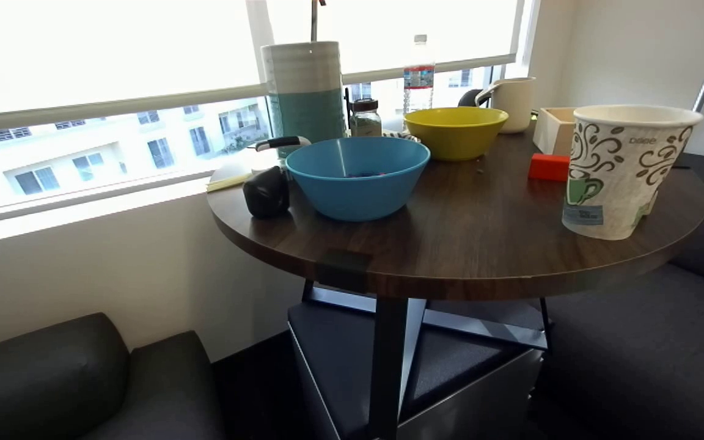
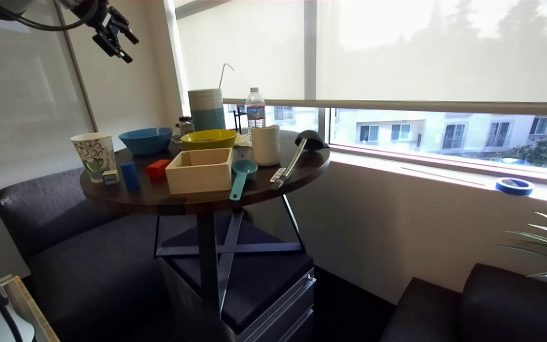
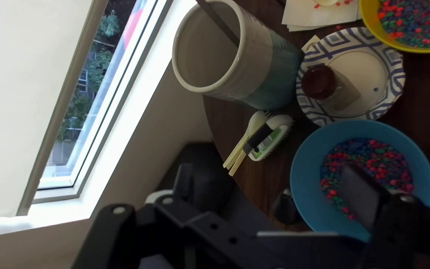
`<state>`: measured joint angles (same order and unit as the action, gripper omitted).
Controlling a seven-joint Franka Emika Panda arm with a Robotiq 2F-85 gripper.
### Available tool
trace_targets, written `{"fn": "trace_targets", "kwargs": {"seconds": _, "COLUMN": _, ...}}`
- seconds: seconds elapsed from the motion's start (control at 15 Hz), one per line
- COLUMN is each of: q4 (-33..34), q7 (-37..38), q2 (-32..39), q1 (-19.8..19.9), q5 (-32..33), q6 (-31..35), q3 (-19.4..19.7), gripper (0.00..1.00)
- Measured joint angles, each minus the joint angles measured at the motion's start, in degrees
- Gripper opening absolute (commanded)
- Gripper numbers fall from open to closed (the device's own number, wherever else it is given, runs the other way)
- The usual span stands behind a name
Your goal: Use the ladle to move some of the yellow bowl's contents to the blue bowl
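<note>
My gripper (image 2: 130,47) is open and empty, high above the table at the upper left of an exterior view. In the wrist view its fingers (image 3: 271,186) are wide apart, one overlapping the blue bowl (image 3: 308,175). The blue bowl holds red, green and blue bits; it shows in both exterior views (image 1: 358,189) (image 2: 145,145). The yellow bowl (image 1: 456,131) stands beside it and holds similar bits (image 3: 377,37). A thin metal handle with a hooked end (image 2: 222,76) rises from the tall canister; it looks like the ladle's (image 3: 218,22). Its cup is hidden.
The white-and-teal canister (image 3: 252,63) stands near the window-side table edge. A jar (image 3: 319,82) stands on a patterned plate (image 3: 396,76). A bottle (image 2: 255,107), white pitcher (image 2: 266,145), wooden box (image 2: 200,173), paper cup (image 1: 627,171) and black-headed utensil (image 2: 309,138) are around.
</note>
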<state>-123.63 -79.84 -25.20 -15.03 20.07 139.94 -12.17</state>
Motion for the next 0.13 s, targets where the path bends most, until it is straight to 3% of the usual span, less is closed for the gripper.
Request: {"fn": "trace_targets", "kwargs": {"seconds": 0.13, "q4": 0.0, "q7": 0.0, "q2": 0.0, "q1": 0.0, "q5": 0.0, "q6": 0.0, "q3": 0.0, "gripper": 1.0}}
